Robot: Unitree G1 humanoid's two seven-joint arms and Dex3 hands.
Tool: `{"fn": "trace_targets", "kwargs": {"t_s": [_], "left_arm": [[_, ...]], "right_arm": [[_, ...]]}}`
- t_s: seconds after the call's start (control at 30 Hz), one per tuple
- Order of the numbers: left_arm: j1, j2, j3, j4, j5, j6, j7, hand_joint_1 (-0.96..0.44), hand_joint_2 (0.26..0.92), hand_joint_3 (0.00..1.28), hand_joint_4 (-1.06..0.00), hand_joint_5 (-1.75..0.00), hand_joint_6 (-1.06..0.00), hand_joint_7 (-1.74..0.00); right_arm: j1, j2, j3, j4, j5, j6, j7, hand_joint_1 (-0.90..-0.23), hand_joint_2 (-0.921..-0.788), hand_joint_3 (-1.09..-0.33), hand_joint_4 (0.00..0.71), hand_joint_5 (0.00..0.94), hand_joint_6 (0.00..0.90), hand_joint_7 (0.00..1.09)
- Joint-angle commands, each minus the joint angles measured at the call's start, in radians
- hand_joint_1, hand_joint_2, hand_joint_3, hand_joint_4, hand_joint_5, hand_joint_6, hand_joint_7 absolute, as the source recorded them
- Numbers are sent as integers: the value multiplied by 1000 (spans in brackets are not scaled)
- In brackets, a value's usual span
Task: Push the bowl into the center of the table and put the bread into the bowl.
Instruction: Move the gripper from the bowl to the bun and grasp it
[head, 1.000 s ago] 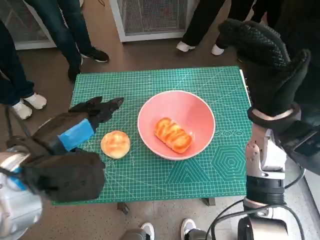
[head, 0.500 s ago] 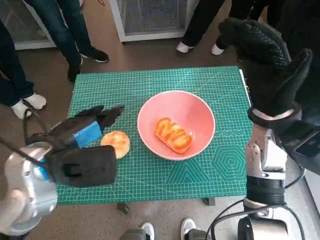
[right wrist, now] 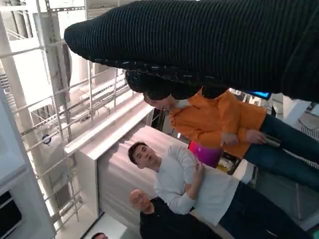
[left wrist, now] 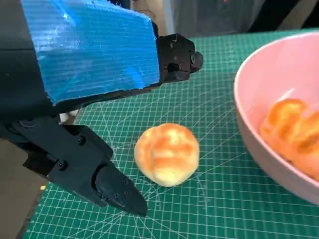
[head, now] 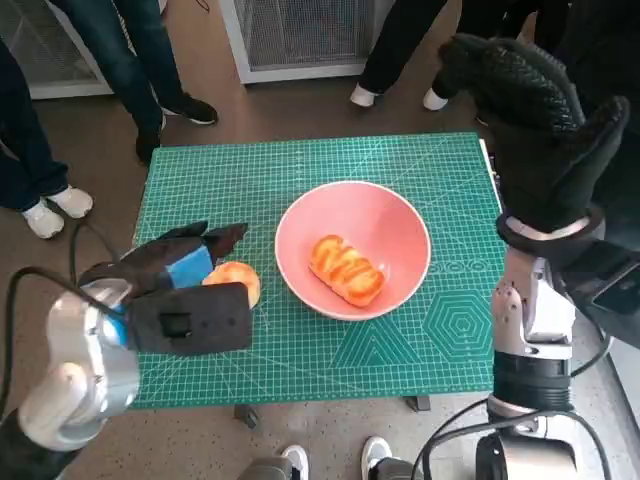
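A pink bowl [head: 395,215] sits near the middle of the green cutting mat [head: 300,165] and holds a glazed, twisted bread [head: 346,269]. A round bun [head: 238,279] lies on the mat just left of the bowl; it also shows in the left wrist view as a round bun [left wrist: 167,154] beside the bowl's rim [left wrist: 244,124]. My left hand [head: 178,262] hovers over the bun's left side with its fingers [left wrist: 112,186] spread around it, holding nothing. My right hand [head: 535,120] is raised high beyond the table's right edge, empty.
Several people's legs and shoes [head: 188,108] stand around the table's far and left sides. The right wrist view shows people [right wrist: 199,184] in the room beyond the glove [right wrist: 209,40]. The mat's right edge [head: 490,170] lies below my right arm.
My left hand and forearm have come lower and moved right, closing in over the bun, which is now partly covered. The bowl, its bread and my right hand stay still.
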Motion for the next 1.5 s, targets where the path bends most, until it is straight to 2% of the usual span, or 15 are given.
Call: {"fn": "trace_targets", "kwargs": {"t_s": [0.03, 0.33, 0.73, 0.8, 0.93, 0.97, 1.0, 1.03, 1.1, 1.17, 1.2, 1.23, 1.27, 1.37, 1.5], "left_arm": [[-13, -35, -33, 56, 44, -14, 22, -58, 666, 8, -55, -15, -160, -31], [-11, -98, -59, 171, 75, -58, 68, -78, 679, 13, -103, -21, -216, -45], [-29, -176, -83, 331, 110, -116, 131, -9, 722, 33, -212, -35, -340, -76], [-26, -186, -86, 358, 118, -133, 158, 10, 731, 39, -252, -44, -369, -84], [-20, -199, -98, 413, 144, -176, 221, 39, 748, 57, -524, -105, -451, -87], [-18, -201, -100, 425, 151, -188, 235, 107, 782, 52, -566, -317, -470, -94], [-16, -202, -105, 443, 159, -207, 257, 202, 832, 56, -609, -642, -496, -105], [-15, -202, -108, 457, 165, -221, 272, 270, 851, 57, -669, -824, -534, -124], [-13, -201, -117, 486, 181, -250, 303, 328, 866, 65, -713, -991, -597, -159], [-9, -199, -121, 510, 195, -276, 334, 357, 864, 99, -723, -1093, -643, -218], [-6, -198, -122, 522, 201, -291, 351, 370, 803, 239, -710, -1169, -637, -330], [-5, -198, -122, 532, 206, -303, 363, 238, 802, 283, -659, -1217, -613, -672], [-3, -197, -122, 542, 211, -314, 375, 153, 809, 301, -624, -1249, -594, -894], [-1, -195, -118, 564, 224, -339, 396, 54, 853, 267, -576, -1398, -581, -1016], [-3, -193, -111, 580, 233, -356, 408, 17, 883, 238, -493, -1467, -604, -1080]], "right_arm": [[9, -7, 0, 1, -2, 11, 6, -655, -921, -788, 333, 6, 227, 418], [12, -7, 2, -8, -1, 17, 5, -654, -921, -790, 333, 5, 228, 416], [16, -13, -1, -20, 3, 24, 10, -654, -921, -790, 334, 4, 228, 417], [16, -15, -2, -23, 4, 26, 10, -654, -921, -790, 334, 4, 228, 417], [15, -15, -2, -27, 4, 28, 10, -654, -921, -788, 334, 4, 228, 417], [15, -15, -2, -29, 4, 29, 10, -654, -921, -787, 334, 4, 228, 417], [15, -15, -2, -30, 5, 30, 10, -654, -921, -785, 334, 4, 228, 417], [15, -15, -2, -30, 6, 30, 10, -656, -921, -781, 334, 3, 228, 417], [15, -16, -3, -30, 7, 31, 12, -658, -921, -776, 334, 3, 228, 417], [15, -16, -4, -29, 8, 31, 13, -660, -921, -772, 335, 3, 229, 416], [15, -16, -4, -30, 8, 30, 14, -661, -921, -770, 335, 3, 229, 416], [15, -15, -4, -29, 8, 30, 14, -662, -921, -769, 335, 3, 229, 416], [15, -15, -3, -30, 8, 30, 14, -662, -921, -768, 335, 3, 229, 416], [14, -14, -3, -31, 8, 30, 14, -663, -921, -766, 335, 3, 229, 415], [12, -14, -3, -28, 9, 30, 15, -663, -921, -765, 335, 3, 229, 414]]}}
